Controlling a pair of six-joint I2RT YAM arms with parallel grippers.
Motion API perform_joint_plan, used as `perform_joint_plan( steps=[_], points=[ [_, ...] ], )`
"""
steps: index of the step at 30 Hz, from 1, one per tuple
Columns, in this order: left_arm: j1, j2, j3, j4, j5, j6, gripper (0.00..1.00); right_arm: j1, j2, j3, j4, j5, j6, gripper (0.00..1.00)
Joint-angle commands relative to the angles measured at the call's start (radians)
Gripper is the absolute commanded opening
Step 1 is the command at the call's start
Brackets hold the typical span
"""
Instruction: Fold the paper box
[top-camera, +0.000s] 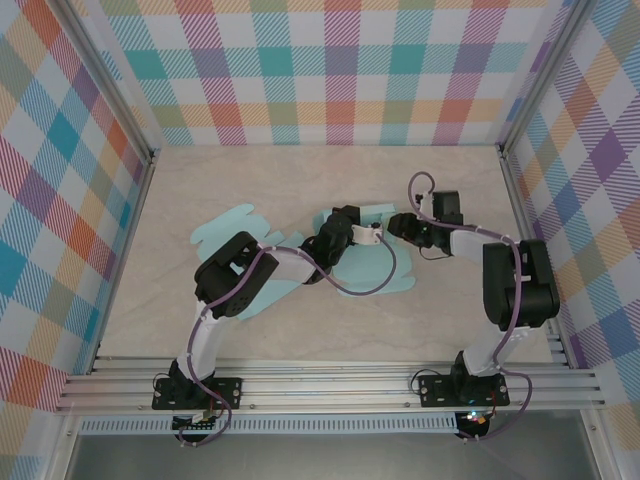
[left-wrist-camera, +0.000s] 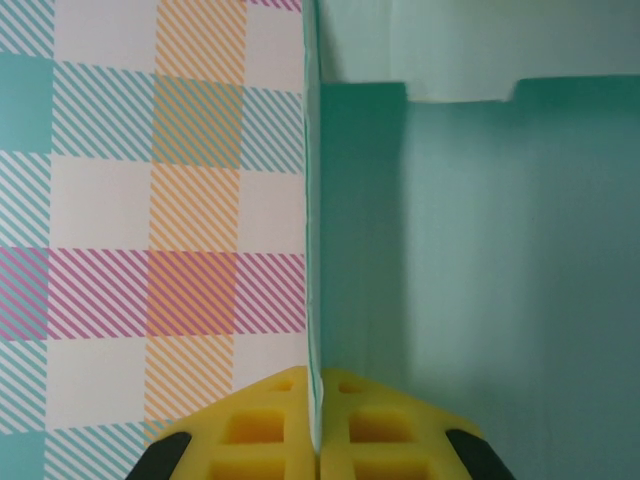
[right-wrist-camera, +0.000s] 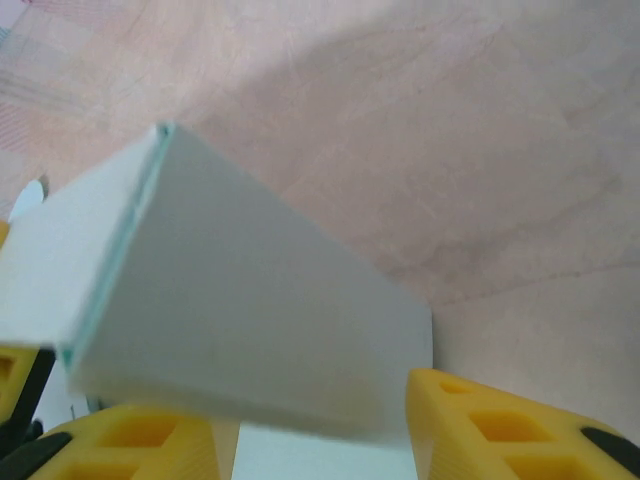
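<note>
Closest to me in the left wrist view, the left gripper has its yellow fingers pressed together, pinching a thin upright panel of the pale teal paper box. I see that panel edge-on, rising straight out of the seam between the pads. To its right a wider face of the box runs up to a notched flap.

On my right wrist feed, the right gripper has its fingers spread. A folded, wedge-shaped flap of the box lies over the gap between them. It covers the top of one finger and ends just beside the other. The near edge is blurred, so I can't say whether it touches that second finger.

From the top camera, both grippers meet over the middle of the table, almost tip to tip. The rest of the box blank lies flat under and beside them, spreading out toward the left arm's elbow.

Beyond that is the plaid wall.
</note>
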Motion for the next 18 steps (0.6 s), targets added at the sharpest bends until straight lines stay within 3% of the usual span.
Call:
perform_joint_plan(
  steps=[1,11,18],
  points=[
    [-0.005,-0.025,-0.024,-0.099,0.077,-0.040,0.00,0.019,0.021,0.054,0.045,0.063,-0.024,0.46],
    [-0.007,-0.023,-0.016,-0.116,0.087,-0.069,0.00,0.054,0.057,0.094,0.024,0.205,-0.035,0.43],
    [-0.005,-0.022,0.001,-0.128,0.087,-0.108,0.00,0.088,0.067,0.099,-0.020,0.346,-0.031,0.31]
  ],
)
